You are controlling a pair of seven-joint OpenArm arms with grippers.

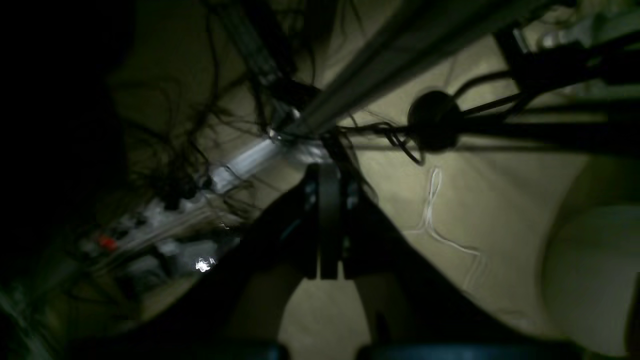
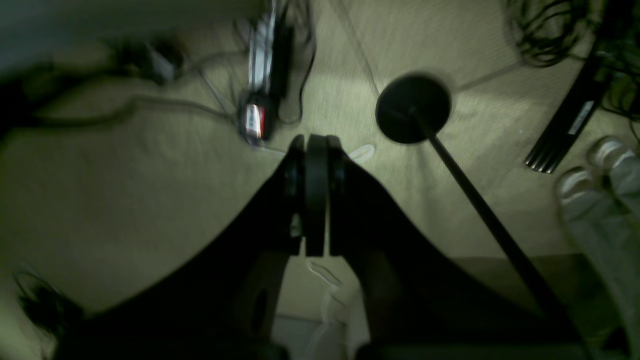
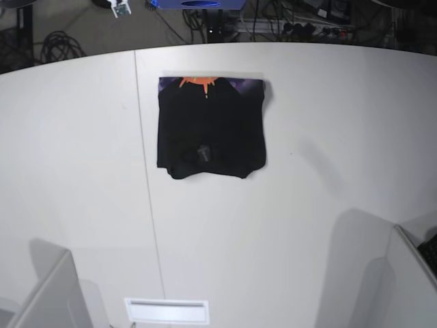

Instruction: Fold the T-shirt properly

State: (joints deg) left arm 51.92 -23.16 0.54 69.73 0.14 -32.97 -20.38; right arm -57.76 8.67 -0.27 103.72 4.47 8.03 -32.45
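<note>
White tabletop [image 3: 273,253] supports the folded black T-shirt [image 3: 225,137], which lies flat, beyond the center in the base view, with its orange and purple print [image 3: 199,83] at the far edge. Both the left gripper [image 1: 328,172] and the right gripper [image 2: 316,142] have their fingers together, holding nothing, away from the cloth. Expect light, limp fabric that sags without support and creases easily; breakage is unlikely. For any adjustment, pinch all layers at a near corner, where the hem is uneven, and pull gently.
</note>
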